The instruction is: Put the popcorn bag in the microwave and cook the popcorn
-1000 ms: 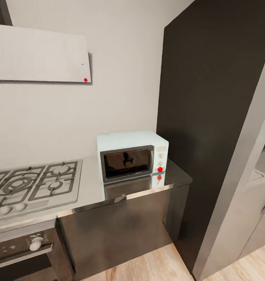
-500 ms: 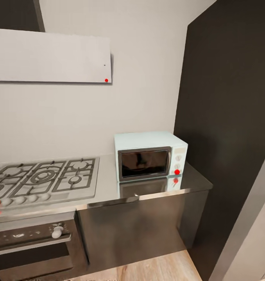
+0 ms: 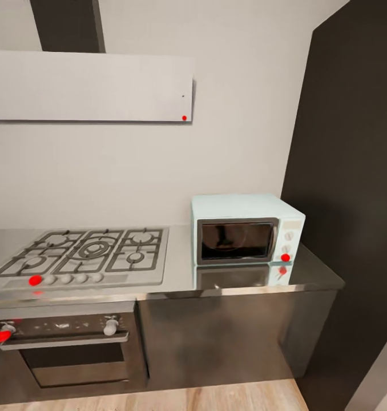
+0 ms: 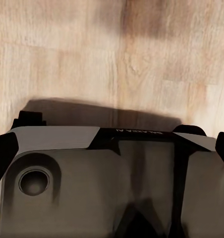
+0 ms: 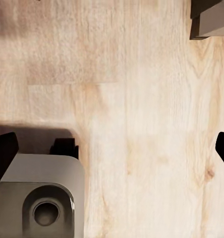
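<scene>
A: While the base is facing the counter, the microwave (image 3: 246, 236) sits on the countertop (image 3: 176, 268), door shut, dark glass. Can't tell from here whether anything is inside.

B: Popcorn bag?

A: None on the stretch of countertop in the head view. Hob (image 3: 88, 256) is left of the microwave, oven (image 3: 68, 348) below the hob, hood (image 3: 88, 85) on the wall above it. Dark tall unit (image 3: 353, 200) right of the microwave.

B: Grippers?

A: Left gripper (image 4: 112, 144) and right gripper (image 5: 112, 153) both point down at the wood floor (image 5: 141, 99), with the robot's grey base (image 4: 92, 183) under them. Dark fingertips sit at opposite edges of each wrist view, so both spread wide, nothing between them.

B: Step?

A: Ambiguous. Fits 2 cases: robot is scanning for a bag lying elsewhere, or the bag is behind that closed door heating. The frames don't settle it.

B: Next move?

A: Won't commit to 1. Either way both arms hang low by the base, well below the microwave, so any reach to the door or the red-marked knob (image 3: 285, 257) needs an arm raised to countertop height.
</scene>
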Tool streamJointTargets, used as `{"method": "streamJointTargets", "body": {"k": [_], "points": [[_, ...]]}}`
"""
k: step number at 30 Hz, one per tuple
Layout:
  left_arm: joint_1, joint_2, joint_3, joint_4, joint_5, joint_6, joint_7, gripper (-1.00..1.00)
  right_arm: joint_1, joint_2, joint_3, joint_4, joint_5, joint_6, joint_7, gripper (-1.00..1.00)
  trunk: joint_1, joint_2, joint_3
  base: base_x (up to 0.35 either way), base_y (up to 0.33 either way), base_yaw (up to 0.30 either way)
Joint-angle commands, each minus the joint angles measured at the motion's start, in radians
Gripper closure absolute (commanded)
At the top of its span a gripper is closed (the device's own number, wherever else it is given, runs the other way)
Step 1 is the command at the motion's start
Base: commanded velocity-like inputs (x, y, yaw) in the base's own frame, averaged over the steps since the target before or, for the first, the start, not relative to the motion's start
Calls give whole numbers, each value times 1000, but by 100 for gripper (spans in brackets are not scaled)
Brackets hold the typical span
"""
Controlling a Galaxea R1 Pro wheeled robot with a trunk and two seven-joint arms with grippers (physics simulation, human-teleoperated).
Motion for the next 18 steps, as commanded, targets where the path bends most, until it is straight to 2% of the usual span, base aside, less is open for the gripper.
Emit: {"method": "streamJointTargets", "body": {"k": [1,7,18], "points": [[-1,0,-6,0,11,5,-3,-100,-1,0,-8,2,10,1,-4,-100,0,-1,-1,0,0,270],[-1,-1,-6,0,11,5,-2,-100,-1,-1,-8,2,10,2,-4,-100,0,-1,-1,8,-8,240],[-1,-4,-6,0,11,5,0,-100,-1,-4,-8,2,10,1,-4,-100,0,-1,-1,74,-239,18]]}}
